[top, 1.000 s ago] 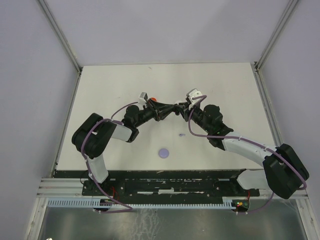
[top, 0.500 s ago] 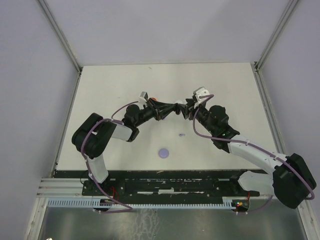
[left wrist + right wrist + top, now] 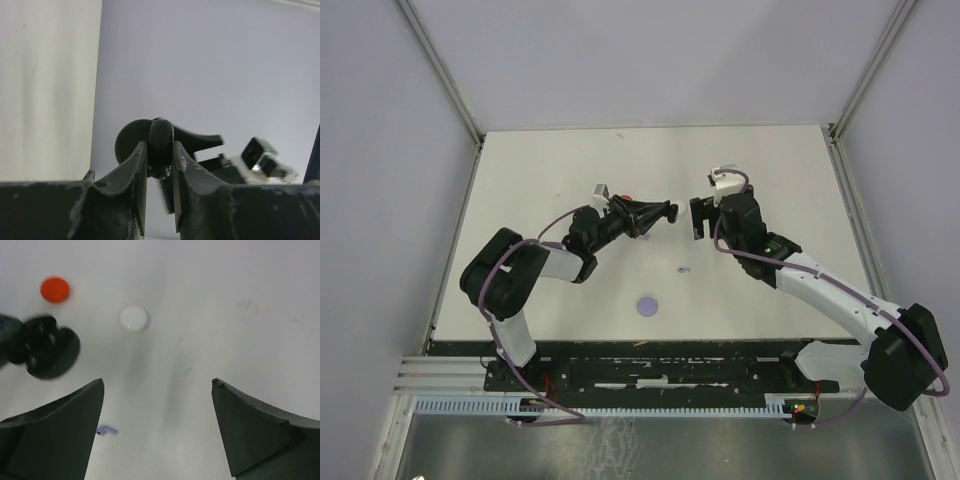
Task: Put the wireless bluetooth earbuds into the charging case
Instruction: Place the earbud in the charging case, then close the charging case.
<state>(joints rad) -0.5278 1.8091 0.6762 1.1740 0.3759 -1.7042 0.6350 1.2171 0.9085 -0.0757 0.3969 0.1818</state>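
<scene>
- The wireless bluetooth earbuds: two lavender buds show, lying loose on the white table [image 3: 770, 170], held by neither gripper.
- From the right gripper [image 3: 698, 216], one bud lies toward the arm bases and slightly to its left, near but apart from it.
- In the right wrist view this bud [image 3: 106, 430] sits just beside the inner edge of the left-hand finger [image 3: 60, 425], low in the frame and outside the middle of the gap.
- The right gripper [image 3: 157, 390] has its jaws spread wide with only bare table [image 3: 225, 300] between them.
- The left gripper [image 3: 668, 211] is pinching the black charging case [image 3: 658, 212], held off the table and pointing toward the right gripper.
- In the left wrist view its fingers [image 3: 135, 170] press on either side of the case [image 3: 161, 134].
- The case [image 3: 47, 352] looks opened into two round halves; whether buds sit inside is too blurred to tell.
- The same bud lies toward the bases and to the right of the left gripper's tips, well apart from the case.
- A red disc [image 3: 55, 289] and a white disc [image 3: 134, 318] lie beyond the right gripper.
- A lavender disc [image 3: 647, 305] lies nearer the bases than the buds.
</scene>
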